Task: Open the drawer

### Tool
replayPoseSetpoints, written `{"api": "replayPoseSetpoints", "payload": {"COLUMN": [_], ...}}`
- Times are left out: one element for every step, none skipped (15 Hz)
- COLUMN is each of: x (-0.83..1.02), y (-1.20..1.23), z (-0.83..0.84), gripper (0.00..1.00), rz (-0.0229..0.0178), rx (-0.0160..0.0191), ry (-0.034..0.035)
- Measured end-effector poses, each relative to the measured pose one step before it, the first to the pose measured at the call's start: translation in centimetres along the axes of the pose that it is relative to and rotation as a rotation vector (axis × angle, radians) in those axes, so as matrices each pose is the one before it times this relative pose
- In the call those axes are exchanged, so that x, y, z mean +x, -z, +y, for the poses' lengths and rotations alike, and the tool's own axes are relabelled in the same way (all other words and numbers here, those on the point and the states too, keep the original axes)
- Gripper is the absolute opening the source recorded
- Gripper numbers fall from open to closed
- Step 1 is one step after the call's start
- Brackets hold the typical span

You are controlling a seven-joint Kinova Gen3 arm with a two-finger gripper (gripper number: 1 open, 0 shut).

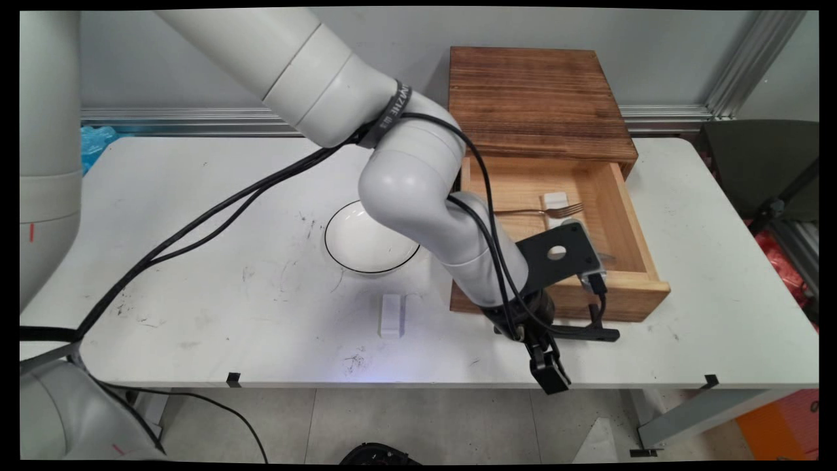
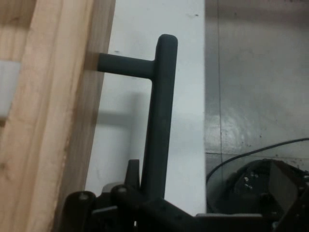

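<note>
While the arm reached down over the table from the upper left, its cables trailed across the white top. At the left, behind the table's far edge, lay a bit of blue plastic. Nearer the middle sat a white bowl with a dark rim, partly hidden by the arm's elbow, and in front of it a small white block lay flat on the table, well apart from the bowl. Right of these stood a wooden box with its drawer pulled out. In the drawer a fork lay across a small white piece. The gripper hung at the drawer's front, by the table's near edge, pointing down and toward the camera. The black handle ran along the drawer's front on short posts. In the hand view the bar passed down into the linkage, so the jaws looked closed on the handle, though the fingertips themselves were hidden. At the far right a dark chair stood beside the table.
</note>
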Motion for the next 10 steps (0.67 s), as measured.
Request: {"api": "replayPoseSetpoints", "payload": {"x": [-0.019, -0.021, -0.015, -0.024, -0.033, -0.026, -0.030, -0.030, -0.031, -0.027], "y": [-0.004, 0.003, 0.007, 0.014, 0.017, 0.016, 0.022, 0.019, 0.019, 0.018], "z": [0.247, 0.229, 0.208, 0.163, 0.179, 0.173, 0.215, 0.154, 0.173, 0.183], "gripper": [1.00, 1.00, 1.00, 1.00, 1.00, 1.00, 1.00, 1.00, 1.00, 1.00], "rz": [-0.00044, -0.00038, -0.00038, -0.00043, -0.00068, -0.00066, -0.00057, -0.00075, -0.00061, -0.00056], "rx": [-0.00302, -0.00228, -0.00185, -0.00134, -0.00123, -0.00130, -0.00147, -0.00098, -0.00128, -0.00172], "ry": [-0.00016, -0.00018, -0.00017, -0.00002, -0.00011, -0.00010, -0.00022, -0.00027, -0.00025, -0.00005]}}
